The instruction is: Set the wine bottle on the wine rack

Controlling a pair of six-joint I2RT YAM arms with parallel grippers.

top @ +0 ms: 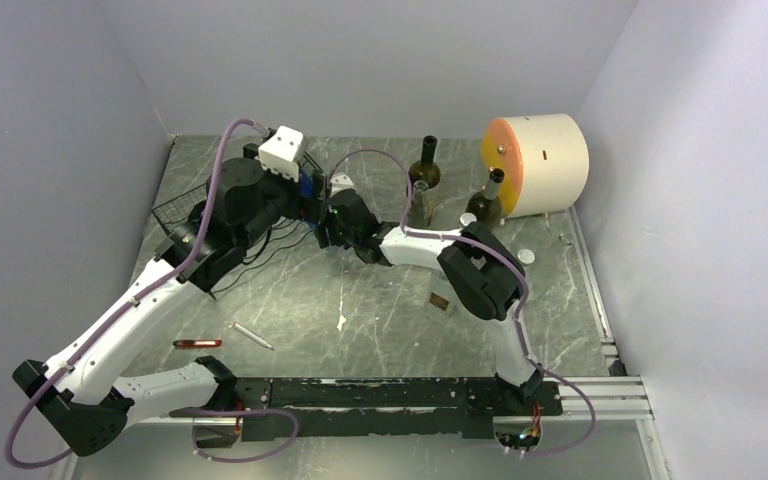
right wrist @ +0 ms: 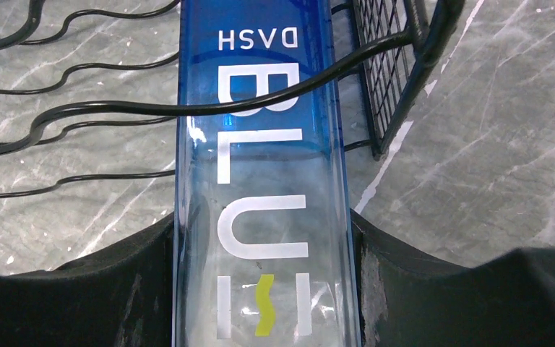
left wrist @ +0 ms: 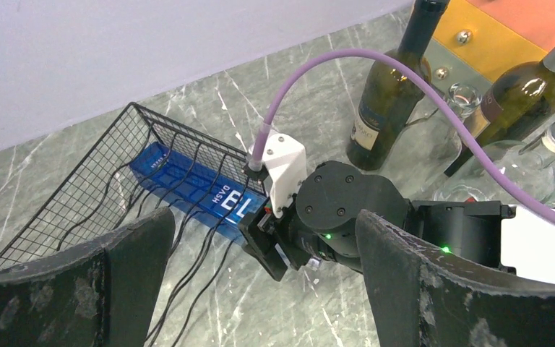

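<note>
Nearest the arm bases, well short of the wine rack, a small red stick and a pale one lie on the marbled surface.

At the rack's open side, the right hand is partly closed on a blue bottle. Its two dark fingers press the glass from both sides, low on the white lettering. From that grip the bottle runs forward into the rack, lying on its side under a wavy rod and just beside the rack's mesh end wall. The left hand hangs above the rack, spread wide, holding nothing.

The right wrist view gives the grip and the lettering close up, and little else. The left wrist view shows the rack's wire floor with the bottle lying in it. The top view hides most of the bottle behind the left arm — only a sliver of blue shows.

Right of the rack and farther back stand two dark bottles, a clear glass one and a cream drum with an orange face.
</note>
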